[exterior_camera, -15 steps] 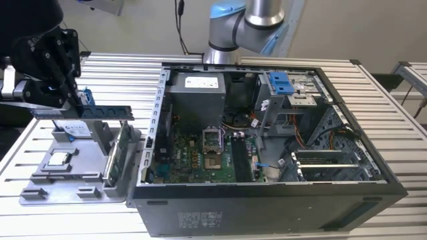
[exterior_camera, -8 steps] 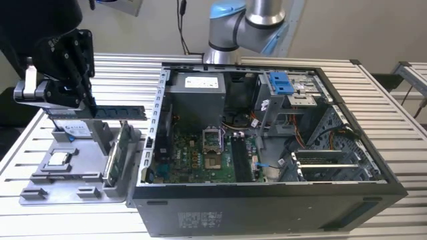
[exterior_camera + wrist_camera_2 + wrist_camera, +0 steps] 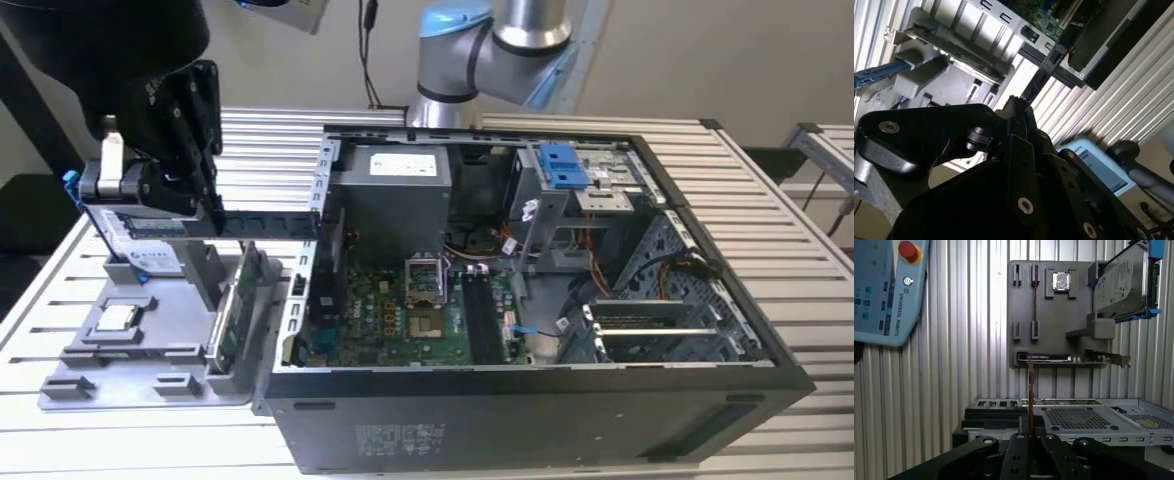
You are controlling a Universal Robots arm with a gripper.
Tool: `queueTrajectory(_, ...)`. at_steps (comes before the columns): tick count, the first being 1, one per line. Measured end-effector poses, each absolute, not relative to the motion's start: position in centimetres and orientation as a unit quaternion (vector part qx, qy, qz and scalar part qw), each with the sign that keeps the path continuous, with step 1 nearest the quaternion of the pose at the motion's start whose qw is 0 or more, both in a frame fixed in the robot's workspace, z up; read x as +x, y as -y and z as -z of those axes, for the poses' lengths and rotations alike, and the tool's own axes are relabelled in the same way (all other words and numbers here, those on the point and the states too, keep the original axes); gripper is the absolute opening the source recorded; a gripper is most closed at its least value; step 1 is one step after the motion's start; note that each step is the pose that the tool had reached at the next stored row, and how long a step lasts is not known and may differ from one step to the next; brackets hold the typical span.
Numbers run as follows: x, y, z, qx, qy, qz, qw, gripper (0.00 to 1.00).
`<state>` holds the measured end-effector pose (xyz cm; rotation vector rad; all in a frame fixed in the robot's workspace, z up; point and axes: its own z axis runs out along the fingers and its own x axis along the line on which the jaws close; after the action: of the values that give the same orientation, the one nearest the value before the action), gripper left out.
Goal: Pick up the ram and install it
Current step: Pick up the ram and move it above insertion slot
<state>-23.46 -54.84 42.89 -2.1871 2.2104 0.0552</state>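
Note:
The ram (image 3: 267, 223) is a long, narrow dark stick held level in the air, above the grey fixture tray (image 3: 134, 360) and just outside the open computer case (image 3: 747, 300). My gripper (image 3: 200, 213) is shut on the middle of it, at the exterior view's left. In the first wrist view the ram (image 3: 1030, 390) shows edge-on, rising from between the shut fingers (image 3: 1016, 450) of the gripper (image 3: 1030, 440). The second wrist view has the ram (image 3: 1041, 75) reaching out from the gripper (image 3: 1016, 107) toward the case.
The tray holds a hard drive with a blue frame (image 3: 134, 250), a green circuit card (image 3: 234, 310) and a processor chip (image 3: 118, 318). Inside the case lie the motherboard's dark memory slots (image 3: 481, 315). A teach pendant (image 3: 884, 290) rests on the slatted table.

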Motion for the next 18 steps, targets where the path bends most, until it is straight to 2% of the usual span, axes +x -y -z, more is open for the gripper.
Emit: queueTrajectory(18,-18.1,54.8,-42.9,-0.703,-0.711,-0.019,0.015,0.14)
